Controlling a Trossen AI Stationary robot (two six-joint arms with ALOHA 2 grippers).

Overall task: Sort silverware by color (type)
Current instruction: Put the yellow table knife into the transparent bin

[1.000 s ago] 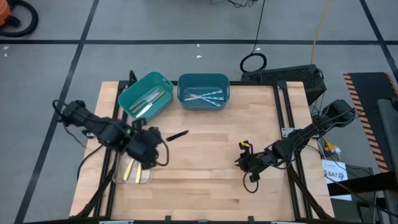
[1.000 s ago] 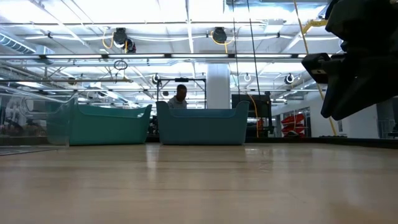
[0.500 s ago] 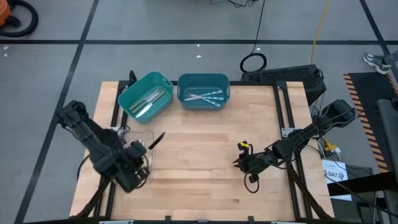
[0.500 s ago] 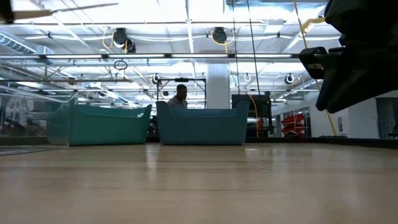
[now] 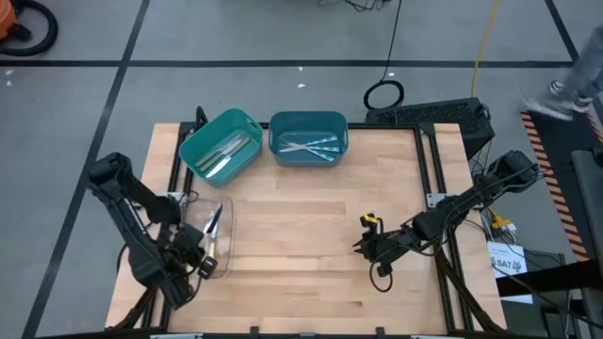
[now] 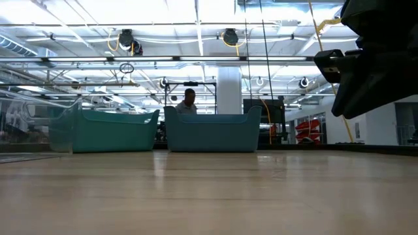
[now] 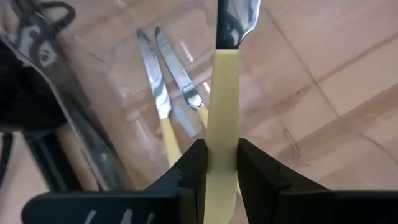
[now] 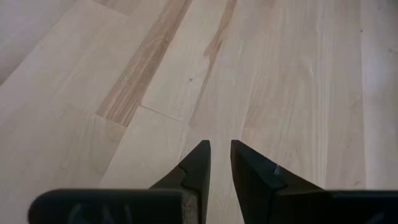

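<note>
Over the clear tray at your table's left front edge, your left gripper pinches a yellow-handled utensil by its handle, metal end forward, likely to lay it beside the two yellow-handled knives already in the tray. Pale and blue pieces sit in two teal bins at the back. Your right gripper waits low over bare wood at right, fingers nearly together, holding nothing.

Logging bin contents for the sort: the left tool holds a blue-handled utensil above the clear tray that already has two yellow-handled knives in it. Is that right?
Not quite. The utensil pinched in the left tool has a yellow handle, not a blue one, as the left wrist view shows. The rest stands: it hangs above the clear tray, where two yellow-handled knives already lie.
</note>
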